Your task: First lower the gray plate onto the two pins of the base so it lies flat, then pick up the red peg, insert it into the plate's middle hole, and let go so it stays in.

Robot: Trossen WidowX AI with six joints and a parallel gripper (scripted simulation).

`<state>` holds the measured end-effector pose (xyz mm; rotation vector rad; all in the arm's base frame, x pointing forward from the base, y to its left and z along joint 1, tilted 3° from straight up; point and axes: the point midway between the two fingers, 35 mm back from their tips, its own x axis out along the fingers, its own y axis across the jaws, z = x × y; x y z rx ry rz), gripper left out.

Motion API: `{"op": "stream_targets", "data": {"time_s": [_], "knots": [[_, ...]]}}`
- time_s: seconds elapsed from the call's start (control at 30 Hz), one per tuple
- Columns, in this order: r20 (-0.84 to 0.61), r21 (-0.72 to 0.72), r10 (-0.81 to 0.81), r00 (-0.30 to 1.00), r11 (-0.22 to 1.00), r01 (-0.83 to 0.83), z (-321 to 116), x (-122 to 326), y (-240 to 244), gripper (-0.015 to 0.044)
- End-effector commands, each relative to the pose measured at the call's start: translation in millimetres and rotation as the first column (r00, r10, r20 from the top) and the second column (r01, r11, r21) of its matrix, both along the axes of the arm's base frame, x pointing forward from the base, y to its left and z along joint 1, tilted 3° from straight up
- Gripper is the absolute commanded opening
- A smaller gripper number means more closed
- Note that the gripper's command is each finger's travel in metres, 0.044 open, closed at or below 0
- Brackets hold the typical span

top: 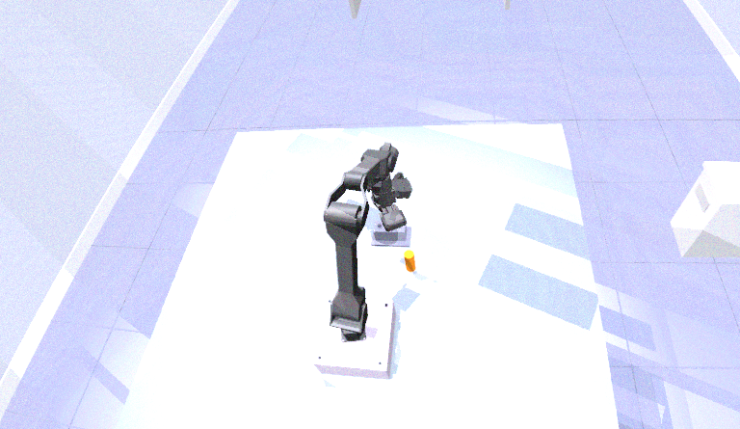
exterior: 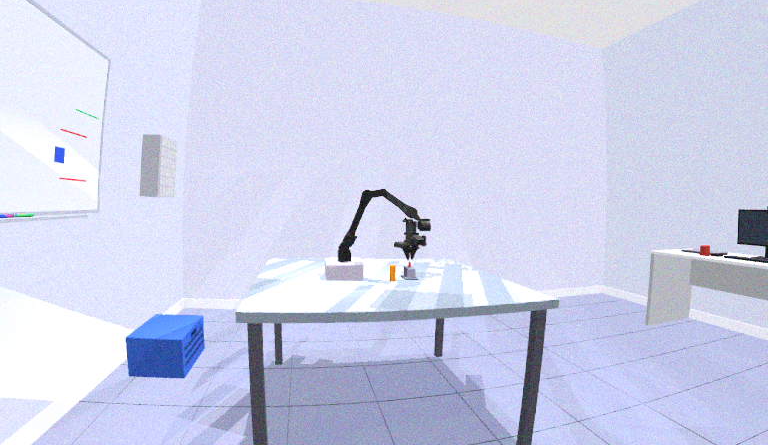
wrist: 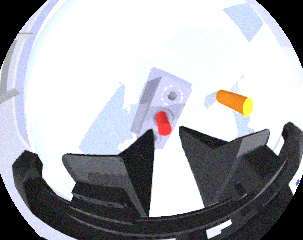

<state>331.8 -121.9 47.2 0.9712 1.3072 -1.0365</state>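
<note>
Plate's far pin (wrist: 172, 95) indistinct.

The peg (exterior: 409, 265) (wrist: 163, 123) was bright red, and the plate (wrist: 178, 92) a pale gray tinged with lilac. The cylinder (top: 409, 261) (exterior: 392, 273) (wrist: 233, 102) had orange sides and a yellow end. Black covered the arm (top: 346, 266) (exterior: 355, 220); its pedestal (top: 382, 348) (exterior: 344, 271) was pinkish white. The tabletop (top: 463, 348) (exterior: 305, 298) was white, patterned with pale blue patches, its legs (exterior: 256, 383) dark gray. Thin dark lines gridded the lavender floor (top: 463, 64) (exterior: 407, 383). The box (exterior: 155, 347) was solid blue, the mug (exterior: 704, 250) red.
</note>
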Motion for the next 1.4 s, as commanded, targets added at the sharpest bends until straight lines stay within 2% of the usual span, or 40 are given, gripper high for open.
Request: {"op": "stream_targets", "data": {"time_s": [0.0, 1.37], "knots": [[0.0, 0.0, 0.0, 1.0, 1.0, 0.0, 0.1, 0.0, 0.0, 0.015], [-0.001, -0.002, 0.004, 1.0, 1.0, -0.004, 13.2, -4.5, 5.3, 0.015]]}}
